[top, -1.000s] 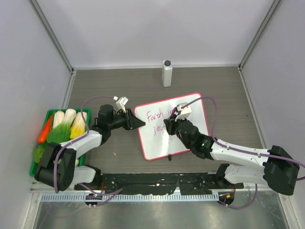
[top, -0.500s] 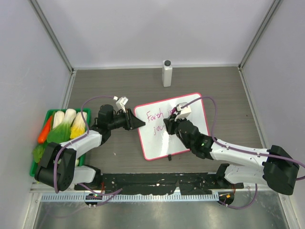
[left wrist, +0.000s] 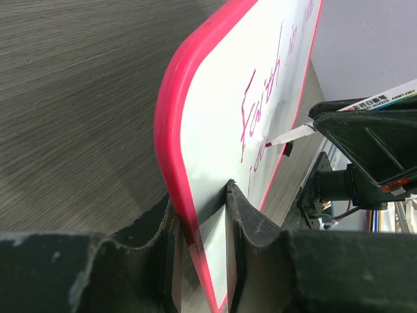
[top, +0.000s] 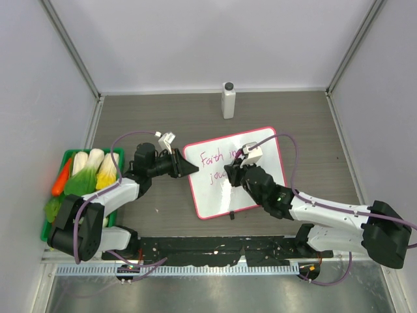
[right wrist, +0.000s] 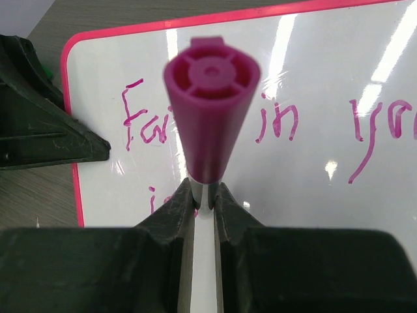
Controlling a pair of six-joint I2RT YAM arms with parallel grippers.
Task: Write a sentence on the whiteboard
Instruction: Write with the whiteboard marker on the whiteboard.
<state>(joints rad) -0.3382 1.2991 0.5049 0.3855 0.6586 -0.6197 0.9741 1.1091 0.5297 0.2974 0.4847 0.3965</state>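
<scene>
Whiteboard (top: 212,195) lies askew in the middle of the table (top: 163,117), with the sentence (top: 212,160) in pink across its upper half. I see my left gripper (top: 189,168) pinching its left rim. My right gripper (top: 229,173) is clamped on a magenta marker (right wrist: 210,98), tip at the second line.

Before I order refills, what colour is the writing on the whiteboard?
Magenta-pink writing; clearest in the right wrist view.

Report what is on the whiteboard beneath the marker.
On the whiteboard, pink handwriting shows "Fa", "in" and "yo" in one line, with a stroke below. The marker and the right pincer holding it cover the rest of the first word and most of the lower line.
</scene>
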